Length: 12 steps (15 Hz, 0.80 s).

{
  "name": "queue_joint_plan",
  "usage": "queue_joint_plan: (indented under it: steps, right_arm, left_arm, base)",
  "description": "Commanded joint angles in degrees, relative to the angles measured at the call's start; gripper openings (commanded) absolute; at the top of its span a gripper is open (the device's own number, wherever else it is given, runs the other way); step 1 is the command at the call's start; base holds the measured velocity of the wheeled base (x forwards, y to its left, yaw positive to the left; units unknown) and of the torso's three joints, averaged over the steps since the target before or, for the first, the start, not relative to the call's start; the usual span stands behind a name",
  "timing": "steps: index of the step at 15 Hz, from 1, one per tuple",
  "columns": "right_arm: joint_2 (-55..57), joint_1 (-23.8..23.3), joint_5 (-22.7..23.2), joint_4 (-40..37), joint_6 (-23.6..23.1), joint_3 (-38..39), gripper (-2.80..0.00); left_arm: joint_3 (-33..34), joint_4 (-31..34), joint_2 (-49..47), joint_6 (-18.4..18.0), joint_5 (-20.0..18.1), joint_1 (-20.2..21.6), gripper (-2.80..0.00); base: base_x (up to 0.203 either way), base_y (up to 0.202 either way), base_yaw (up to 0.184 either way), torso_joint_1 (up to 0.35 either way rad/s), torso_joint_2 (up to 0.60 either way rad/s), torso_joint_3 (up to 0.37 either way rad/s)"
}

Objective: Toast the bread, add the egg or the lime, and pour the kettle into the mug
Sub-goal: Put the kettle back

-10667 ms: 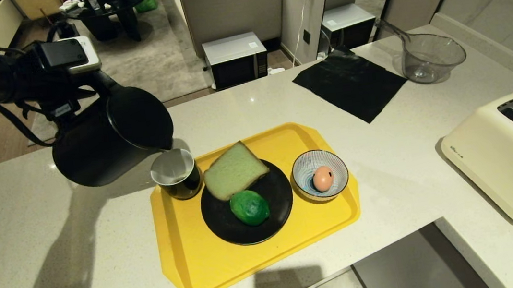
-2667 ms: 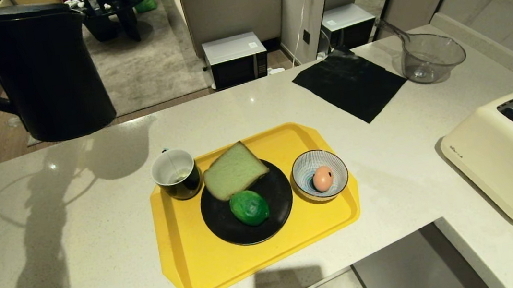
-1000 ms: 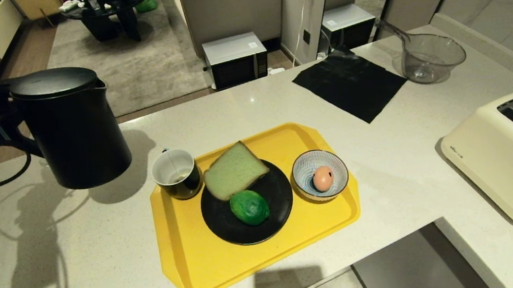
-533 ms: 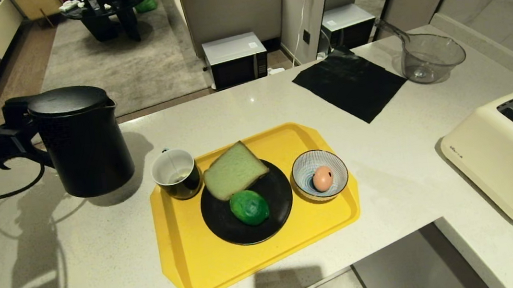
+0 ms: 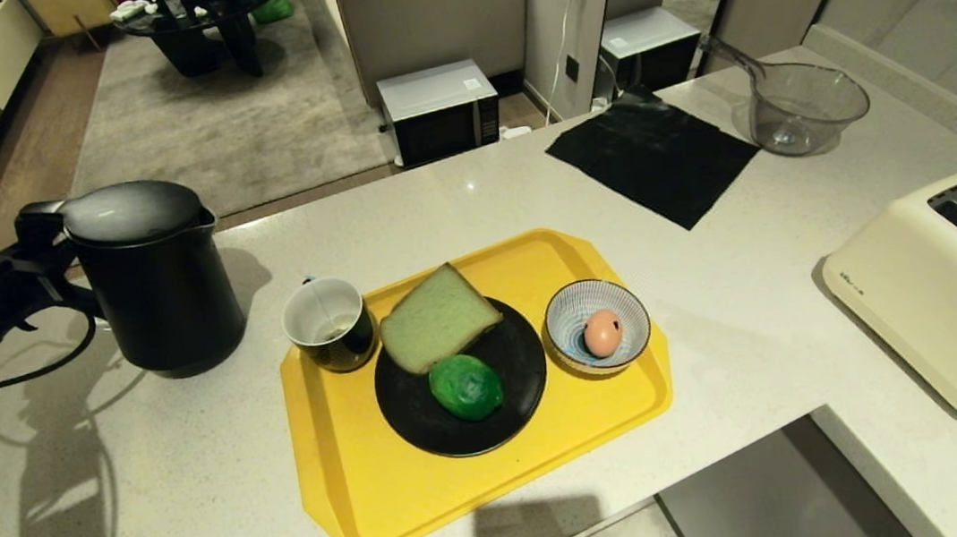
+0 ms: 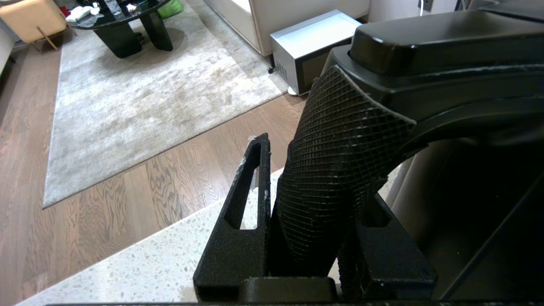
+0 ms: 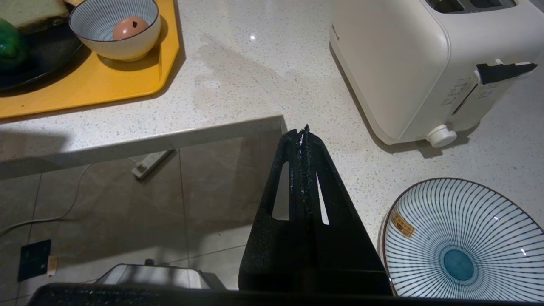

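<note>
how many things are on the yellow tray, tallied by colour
black: 2, mug and plate
green: 2, bread and lime
blue-striped: 1, bowl
pink: 1, egg
total: 6

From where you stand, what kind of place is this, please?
Most likely a home kitchen that opens onto a living room. A stone counter carries a toaster, a kettle and a breakfast tray; behind it are a rug and a sofa.

You're seeing matte black, grainy fingers (image 6: 238, 229) with long slots; behind the left pincer (image 5: 50, 263), black cables are looping past a grey block.
</note>
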State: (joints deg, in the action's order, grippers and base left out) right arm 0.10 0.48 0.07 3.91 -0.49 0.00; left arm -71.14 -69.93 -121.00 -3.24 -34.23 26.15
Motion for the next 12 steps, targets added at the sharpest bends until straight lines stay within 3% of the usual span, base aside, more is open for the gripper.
queue_joint_plan:
  steps: [1, 12]
  right_arm:
    - [-0.01, 0.05, 0.01, 0.04, -0.04, 1.58, -2.80]
    - [-0.01, -0.02, 0.01, 0.04, -0.04, 1.58, -2.80]
  left_arm:
    - [0.13, -0.63, -1.06, -0.01, -0.13, -0.13, -2.80]
    - [1.34, -2.06, -1.53, 0.23, -0.31, -0.13, -2.80]
  base:
    - [0.000, 0.000, 0.000, 0.000, 0.00, 0.000]
    - [0.000, 0.000, 0.000, 0.000, 0.00, 0.000]
